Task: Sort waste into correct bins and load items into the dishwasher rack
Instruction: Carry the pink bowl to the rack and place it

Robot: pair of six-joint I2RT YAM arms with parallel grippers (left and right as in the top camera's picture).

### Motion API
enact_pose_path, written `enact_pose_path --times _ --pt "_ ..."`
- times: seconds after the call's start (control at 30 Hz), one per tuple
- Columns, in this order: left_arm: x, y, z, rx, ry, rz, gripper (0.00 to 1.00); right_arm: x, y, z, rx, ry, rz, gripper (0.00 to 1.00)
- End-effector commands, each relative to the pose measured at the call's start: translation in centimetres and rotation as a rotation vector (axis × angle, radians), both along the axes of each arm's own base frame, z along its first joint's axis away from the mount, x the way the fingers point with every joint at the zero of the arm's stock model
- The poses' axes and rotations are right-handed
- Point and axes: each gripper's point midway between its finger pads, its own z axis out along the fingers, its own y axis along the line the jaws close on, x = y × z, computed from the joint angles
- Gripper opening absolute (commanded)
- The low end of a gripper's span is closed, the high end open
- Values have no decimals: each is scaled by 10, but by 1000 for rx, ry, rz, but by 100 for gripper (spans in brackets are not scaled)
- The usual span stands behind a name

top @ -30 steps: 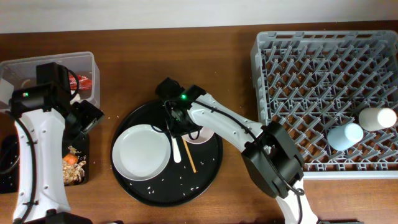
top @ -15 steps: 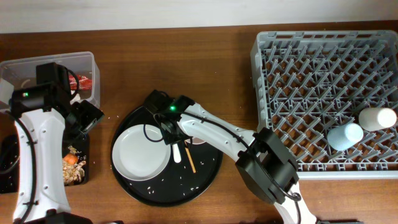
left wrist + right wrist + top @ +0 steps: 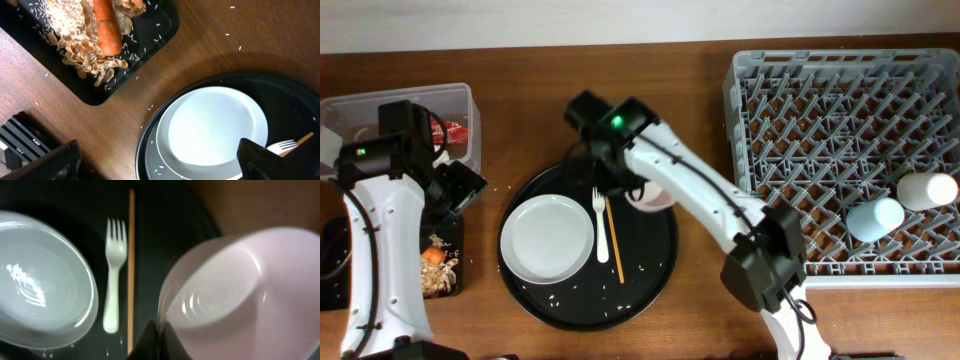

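My right gripper (image 3: pixel 625 188) is shut on the rim of the light pink bowl (image 3: pixel 652 196) and holds it tilted over the far right part of the round black tray (image 3: pixel 650 285). In the right wrist view the gripper (image 3: pixel 162 339) pinches the bowl (image 3: pixel 235 295) at its rim. The white plate (image 3: pixel 547 240), the white fork (image 3: pixel 601 222) and one wooden chopstick (image 3: pixel 614 238) lie on the tray. My left gripper (image 3: pixel 460 188) is open and empty between the bins and the tray. The left wrist view shows the plate (image 3: pixel 215 132) and the carrot (image 3: pixel 106 27).
The grey rack (image 3: pixel 820 120) stands at the right with a light blue cup (image 3: pixel 875 218) and a cream cup (image 3: pixel 927 190). The clear tub (image 3: pixel 460 100) at far left holds the red-and-white wrapper (image 3: pixel 455 130). The flat black tray (image 3: pixel 455 235) holds carrot, scraps and rice.
My right gripper has swung left and then back toward the far side, now carrying the bowl by its rim. The fork and chopstick have shifted slightly. The left arm has not moved.
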Motion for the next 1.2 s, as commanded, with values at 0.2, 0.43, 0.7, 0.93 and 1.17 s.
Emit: enact_pose_path --times 0.2,0.43,0.7,0.93,1.17 --pt "-1 4 -1 12 8 16 99 58 -142 176 576 -84 -170 4" --pt "-1 4 -1 12 8 16 99 77 -306 135 615 -82 -405 4" --pt "-1 4 -1 12 8 16 99 71 -381 89 982 -166 -441 4" --pt "-1 4 -1 12 8 16 99 81 -370 88 1162 -240 -396 4" --pt "-1 4 -1 12 8 16 99 76 -336 81 1154 -122 -378 4"
